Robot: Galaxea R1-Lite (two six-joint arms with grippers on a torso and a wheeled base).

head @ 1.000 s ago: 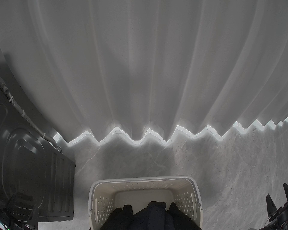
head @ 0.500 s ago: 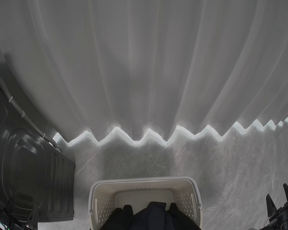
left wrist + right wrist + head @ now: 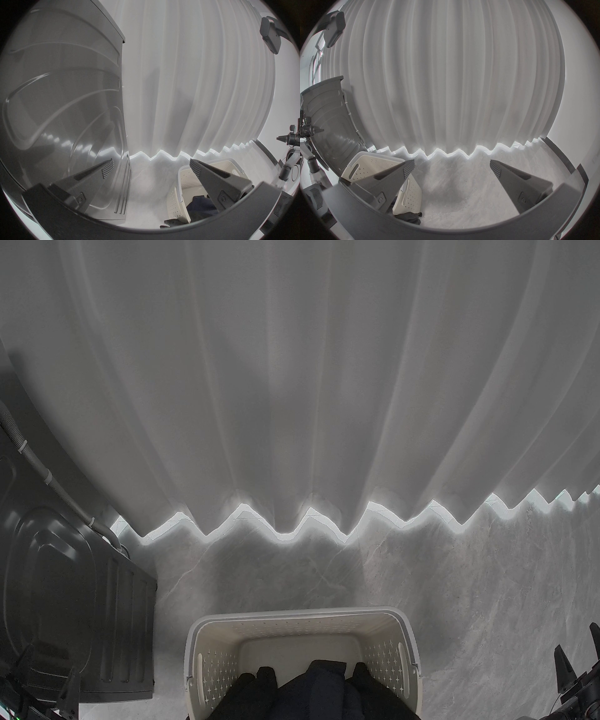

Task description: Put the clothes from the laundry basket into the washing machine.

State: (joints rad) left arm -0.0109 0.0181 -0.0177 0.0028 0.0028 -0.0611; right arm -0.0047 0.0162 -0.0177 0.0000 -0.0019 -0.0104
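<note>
- One white laundry basket stands on the floor straight ahead of you, between the two arms.
- One dark heap of clothes lies in the near part of the basket, and the far part shows its bare bottom. You cannot tell how many separate pieces make up the heap.
- One dark grey washing machine stands to the left of the basket, with a strip of floor between them. You see its ribbed side panel, and one grey hose slants along its far edge.
- One pale curtain hangs behind everything, with light showing under its hem.
- Two end effectors are held low, one on each side of the basket, and both point towards the curtain.
- Your left end effector sits close beside the washing machine's side panel, left of the basket. Its fingers are spread wide with nothing between them.
- Your right end effector is over bare floor, well to the right of the basket. It is also spread wide and holds nothing.
</note>
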